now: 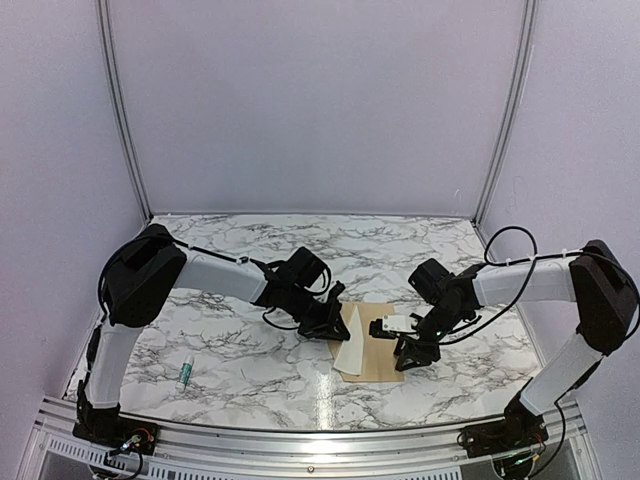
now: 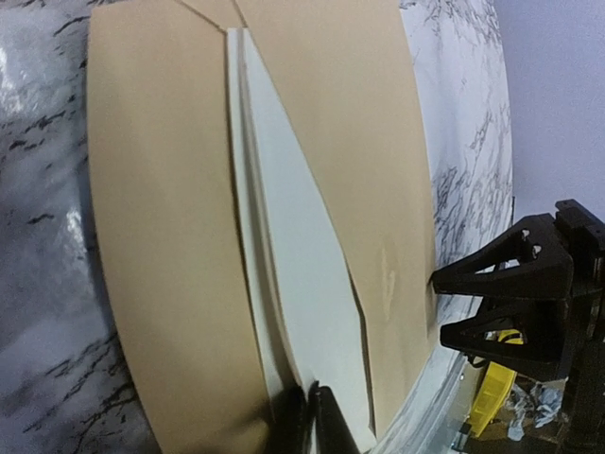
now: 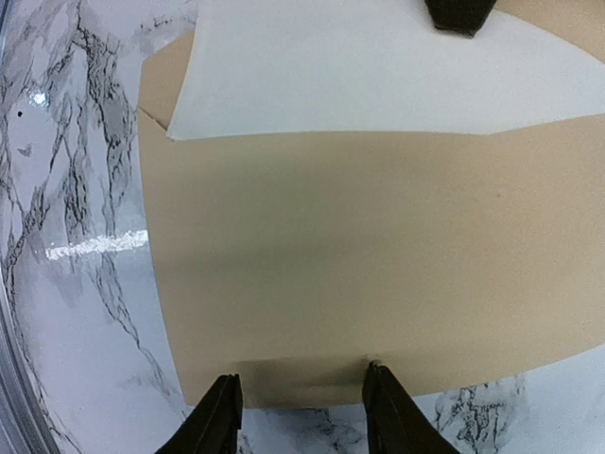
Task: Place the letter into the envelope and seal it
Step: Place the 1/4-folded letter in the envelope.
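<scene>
One pale, creased letter [image 2: 302, 284] touches tan envelope [image 2: 161, 236].

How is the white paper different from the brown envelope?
The letter is cream-white; the envelope is tan-brown. The letter shows as a narrow wedge; the envelope is much wider. The left gripper pinches the letter, while the right gripper is open at the envelope's edge. Both are thin paper.

**No Readable Text**

Nothing legible on the plain envelope [image 3: 378, 255], nor on the pale back of the letter [image 3: 378, 66]. Too small to read: the greenish marking on the small tube [image 1: 185, 372] lying on the table [image 1: 250, 340].
</scene>
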Controlling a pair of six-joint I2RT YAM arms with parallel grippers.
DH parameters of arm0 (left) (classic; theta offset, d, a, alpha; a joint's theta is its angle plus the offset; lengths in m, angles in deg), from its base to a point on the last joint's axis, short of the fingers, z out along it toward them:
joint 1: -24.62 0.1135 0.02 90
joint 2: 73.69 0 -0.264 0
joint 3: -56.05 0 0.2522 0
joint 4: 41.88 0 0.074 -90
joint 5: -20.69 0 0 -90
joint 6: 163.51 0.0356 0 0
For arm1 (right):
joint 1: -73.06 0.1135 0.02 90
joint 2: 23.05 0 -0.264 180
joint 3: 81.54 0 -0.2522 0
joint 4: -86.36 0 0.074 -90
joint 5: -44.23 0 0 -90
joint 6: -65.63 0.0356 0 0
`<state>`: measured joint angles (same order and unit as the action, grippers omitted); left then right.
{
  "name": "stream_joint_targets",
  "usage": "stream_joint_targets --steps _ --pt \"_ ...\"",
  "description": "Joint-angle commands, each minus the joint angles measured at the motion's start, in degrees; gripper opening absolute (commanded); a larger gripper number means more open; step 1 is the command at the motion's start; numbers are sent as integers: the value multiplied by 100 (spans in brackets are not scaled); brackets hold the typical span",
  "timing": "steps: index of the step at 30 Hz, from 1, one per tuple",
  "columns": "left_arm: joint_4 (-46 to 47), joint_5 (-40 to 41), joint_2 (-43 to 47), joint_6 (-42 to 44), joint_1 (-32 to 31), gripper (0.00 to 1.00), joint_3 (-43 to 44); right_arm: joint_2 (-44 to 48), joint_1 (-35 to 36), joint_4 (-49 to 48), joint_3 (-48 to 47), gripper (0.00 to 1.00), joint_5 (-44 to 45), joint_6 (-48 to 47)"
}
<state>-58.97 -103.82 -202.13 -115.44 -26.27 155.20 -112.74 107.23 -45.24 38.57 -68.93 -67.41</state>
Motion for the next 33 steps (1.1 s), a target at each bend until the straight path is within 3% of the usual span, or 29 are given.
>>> stream_joint_targets --steps 1,9,16,33 --pt "46 -118 -32 -108 19 0 36 -148 59 40 83 43 -105 74" --pt "1437 90 414 -831 71 0 -830 -64 55 204 38 44 -213 26" --pt "1529 295 569 -821 40 0 -907 643 38 270 240 47 241 -162" --pt "1797 484 495 -993 -74 0 -972 42 403 163 387 39 -39 -130"
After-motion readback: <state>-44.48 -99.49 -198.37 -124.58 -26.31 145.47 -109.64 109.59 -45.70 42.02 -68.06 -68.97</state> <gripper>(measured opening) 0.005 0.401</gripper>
